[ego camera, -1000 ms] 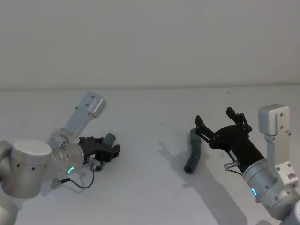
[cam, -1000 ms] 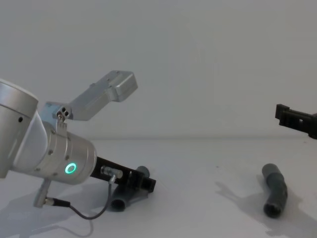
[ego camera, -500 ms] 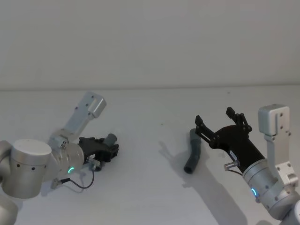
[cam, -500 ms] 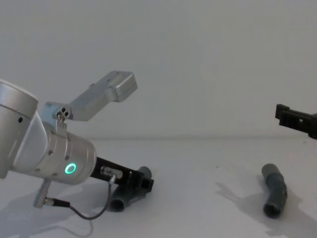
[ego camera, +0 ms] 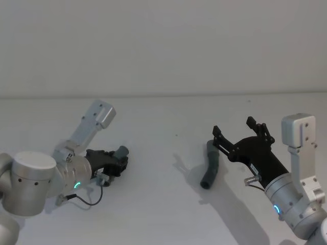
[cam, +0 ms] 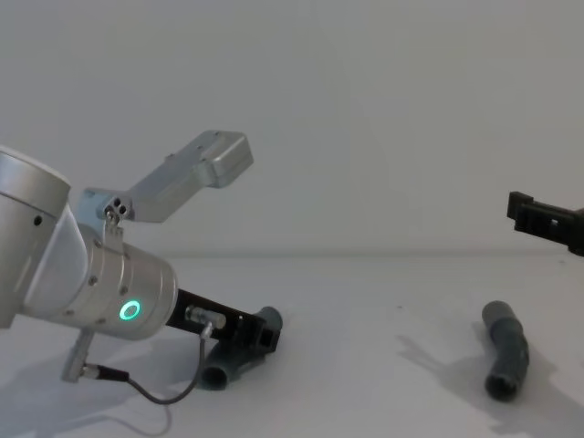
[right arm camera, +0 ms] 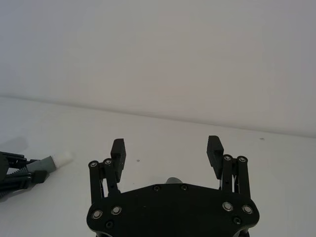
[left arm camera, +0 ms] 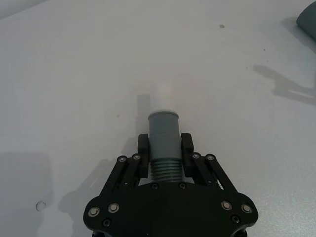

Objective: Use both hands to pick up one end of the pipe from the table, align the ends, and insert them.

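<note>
My left gripper (ego camera: 119, 161) is shut on one dark grey pipe piece (ego camera: 122, 151) low over the white table (ego camera: 163, 214) at the left. In the left wrist view its fingers (left arm camera: 186, 146) clamp the ribbed body of that pipe piece (left arm camera: 163, 131), and the white tip (left arm camera: 162, 95) points away from the palm. The other pipe piece (ego camera: 210, 166) lies free on the table right of centre, also seen low at the right in the chest view (cam: 506, 358). My right gripper (ego camera: 234, 127) hovers open just right of and above it, nothing between its fingers (right arm camera: 117, 148).
A plain pale wall (ego camera: 163, 46) rises behind the table's far edge. A thin black cable (cam: 146, 388) loops from my left wrist back to the same arm. Bare white surface separates the two pipe pieces.
My left gripper's fingers have drawn in slightly around the pipe piece. The right arm and the loose pipe piece have not moved.
</note>
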Controlling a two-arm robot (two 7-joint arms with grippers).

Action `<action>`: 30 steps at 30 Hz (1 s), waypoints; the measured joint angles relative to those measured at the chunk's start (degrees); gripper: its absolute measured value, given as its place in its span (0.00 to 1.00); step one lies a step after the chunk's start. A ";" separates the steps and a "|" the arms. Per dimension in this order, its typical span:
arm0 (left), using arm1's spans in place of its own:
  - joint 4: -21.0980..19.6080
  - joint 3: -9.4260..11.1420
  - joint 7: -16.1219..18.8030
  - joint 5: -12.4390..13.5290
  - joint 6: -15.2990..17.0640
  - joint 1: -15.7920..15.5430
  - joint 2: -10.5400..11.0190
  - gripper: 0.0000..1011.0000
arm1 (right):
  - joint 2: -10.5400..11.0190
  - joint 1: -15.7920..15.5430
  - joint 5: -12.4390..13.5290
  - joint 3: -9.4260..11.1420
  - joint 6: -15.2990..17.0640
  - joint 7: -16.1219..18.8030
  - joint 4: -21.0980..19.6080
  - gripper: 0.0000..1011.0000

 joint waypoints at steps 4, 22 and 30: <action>0.00 0.00 0.00 0.00 0.00 0.00 0.00 0.34 | 0.00 0.00 0.00 0.00 0.00 0.00 0.00 0.99; 0.00 0.00 0.00 0.00 0.00 0.00 0.00 0.34 | 0.00 0.00 0.00 0.00 0.00 0.00 0.00 0.99; 0.00 0.00 0.00 0.00 0.00 0.00 0.00 0.34 | 0.00 0.00 0.00 0.00 0.00 0.00 0.00 0.99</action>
